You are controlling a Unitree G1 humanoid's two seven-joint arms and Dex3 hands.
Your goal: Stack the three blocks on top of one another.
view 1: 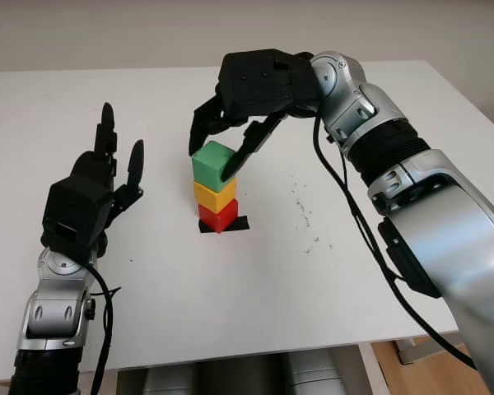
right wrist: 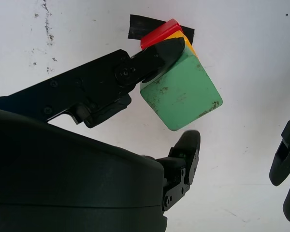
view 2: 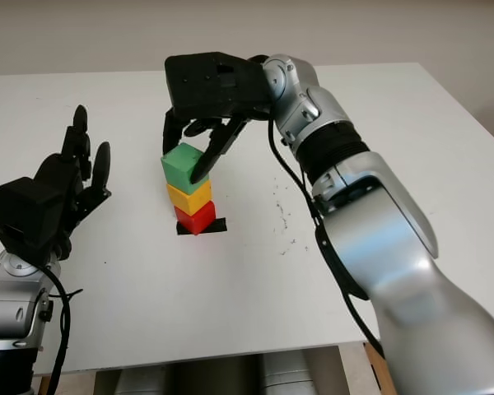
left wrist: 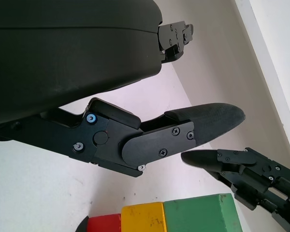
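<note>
A stack stands mid-table: the red block (view 1: 219,216) at the bottom on a black tape mark (view 1: 240,224), the yellow block (view 1: 216,196) on it, and the green block (view 1: 212,162) on top, turned a little. My right hand (view 1: 214,156) reaches over from the right and is opening around the green block. One finger (right wrist: 135,67) lies against one side and the thumb (right wrist: 188,145) stands at the opposite edge. My left hand (view 1: 122,132) is open, raised to the left of the stack and well apart from it.
The white table (view 1: 255,296) has small dark specks (view 1: 305,214) to the right of the stack. Its front edge runs close to my arms, and a wall rises behind the far edge.
</note>
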